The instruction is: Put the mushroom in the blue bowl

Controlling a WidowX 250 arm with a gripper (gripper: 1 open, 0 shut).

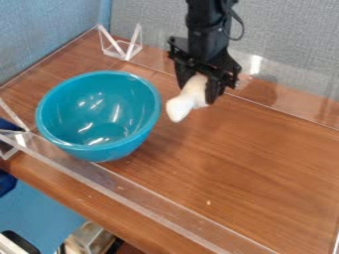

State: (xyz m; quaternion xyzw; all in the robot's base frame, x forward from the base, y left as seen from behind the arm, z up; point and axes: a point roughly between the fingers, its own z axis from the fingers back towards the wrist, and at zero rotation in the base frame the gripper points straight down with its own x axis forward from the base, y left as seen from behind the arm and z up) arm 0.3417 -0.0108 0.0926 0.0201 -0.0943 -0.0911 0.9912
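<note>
From my remote seat: one black arm comes down from the top of the view, pointing nearly straight down. The gripper (199,89) is clamped on the mushroom (187,100), jaws pinched tight around its upper end. The mushroom hangs tilted, its pale rounded end pointing down and to the left, clear of the tabletop. I can't make out the cap's colour; the piece reads as a blurred cream shape.

The blue bowl (97,115) sits upright on the wooden table (252,164), left of the gripper. I see nothing inside it but glossy reflections on its inner wall. The mushroom is just outside the bowl's right rim, near it, not over the opening as far as I can judge from this angle.

A clear plastic wall (133,193) runs along the table's front edge, with more clear panels at the back. Blue fabric backdrop (54,25) behind, upper left
</note>
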